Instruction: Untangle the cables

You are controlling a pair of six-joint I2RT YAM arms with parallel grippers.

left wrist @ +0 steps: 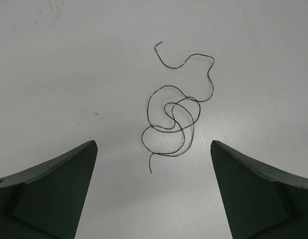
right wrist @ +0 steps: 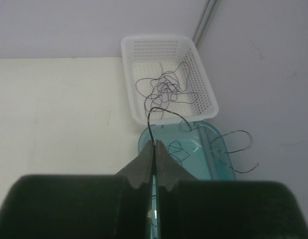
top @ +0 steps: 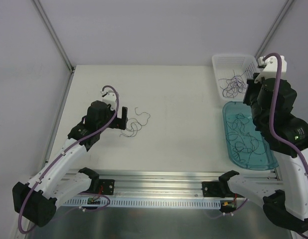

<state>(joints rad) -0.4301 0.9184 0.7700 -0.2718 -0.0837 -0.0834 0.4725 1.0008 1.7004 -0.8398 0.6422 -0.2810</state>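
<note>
Cables (top: 233,84): a wad in the basket (top: 233,56), freed ones in the tray (top: 228,112), one strand (left wrist: 176,114) laid apart on the worktop (top: 184,99) under the released left end effector (left wrist: 153,145), a second strand (right wrist: 150,124) clenched in the right end effector (right wrist: 155,145), seemingly already clear of the tangle.

Probably robotics lab: white enclosure walls (top: 144,30), aluminium rail (top: 159,186), left arm (top: 59,162), right arm (top: 296,174) bolted on.

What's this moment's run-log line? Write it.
left gripper open over loose cable on table | right gripper shut on cable strand | more cables in basket and tray
</note>
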